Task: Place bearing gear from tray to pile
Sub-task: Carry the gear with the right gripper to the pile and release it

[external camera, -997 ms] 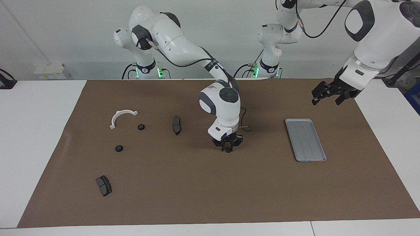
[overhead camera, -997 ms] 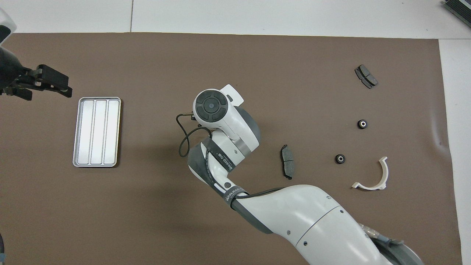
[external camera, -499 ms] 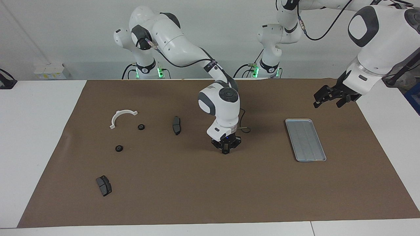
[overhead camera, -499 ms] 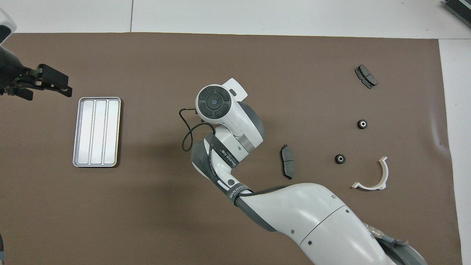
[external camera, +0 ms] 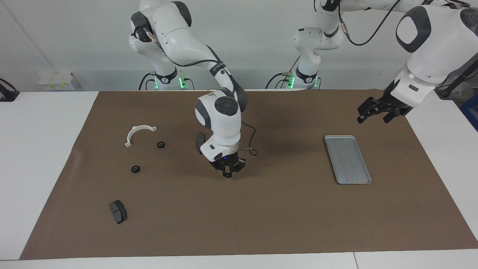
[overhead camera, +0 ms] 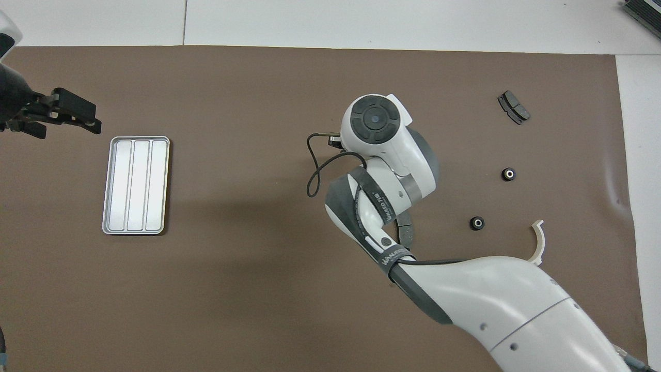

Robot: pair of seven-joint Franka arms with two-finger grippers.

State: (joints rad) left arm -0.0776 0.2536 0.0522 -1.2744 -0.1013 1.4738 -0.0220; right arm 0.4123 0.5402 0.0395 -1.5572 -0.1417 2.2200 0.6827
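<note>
The silver-grey ridged tray (external camera: 347, 158) lies empty toward the left arm's end of the mat; it also shows in the overhead view (overhead camera: 136, 185). My right gripper (external camera: 227, 173) is shut on a small black bearing gear (external camera: 227, 176), held just above the mat beside a dark brake pad (external camera: 199, 139). In the overhead view its own wrist hides it. The pile holds a white half-ring bracket (external camera: 139, 133), two black gears (external camera: 161, 144) (external camera: 135, 169) and a second brake pad (external camera: 118, 211). My left gripper (external camera: 373, 113) waits open in the air beside the tray's end farthest from the robots.
The brown mat (external camera: 283, 216) covers most of the white table. In the overhead view the right arm covers part of the bracket (overhead camera: 538, 238) and of the nearer brake pad (overhead camera: 408, 233). A cable loop (overhead camera: 317, 173) hangs from the right wrist.
My right gripper has carried the gear away from the tray toward the pile, to beside the brake pad. The left gripper has barely moved and now holds still.
</note>
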